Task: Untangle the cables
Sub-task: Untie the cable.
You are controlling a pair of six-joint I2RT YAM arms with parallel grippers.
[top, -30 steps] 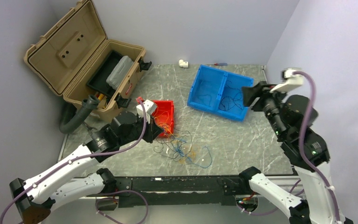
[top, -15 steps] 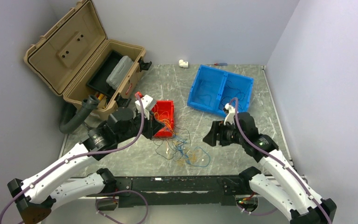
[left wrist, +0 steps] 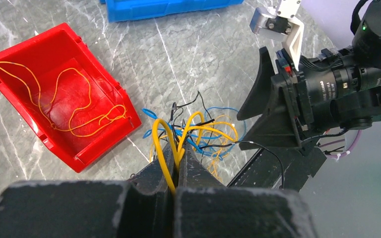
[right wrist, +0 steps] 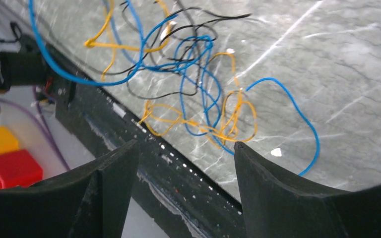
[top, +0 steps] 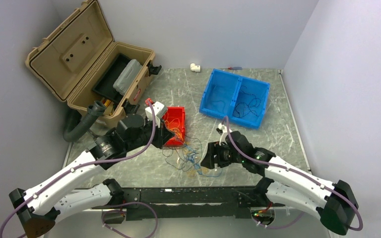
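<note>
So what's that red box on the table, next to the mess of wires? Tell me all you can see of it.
The red bin is a small open-topped tray of glossy moulded plastic, with one edge lower than the rest. It sits flat on the grey marbled table, corner-on to the left wrist camera. Inside lie loose loops of yellow-orange wire, and nothing else. The tangle of cables lies just off its low front corner; whether a strand touches it is unclear.

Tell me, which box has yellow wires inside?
The red bin: yellow wires lie looped inside it. The blue bin, farther back, holds only dark-looking wires.
</note>
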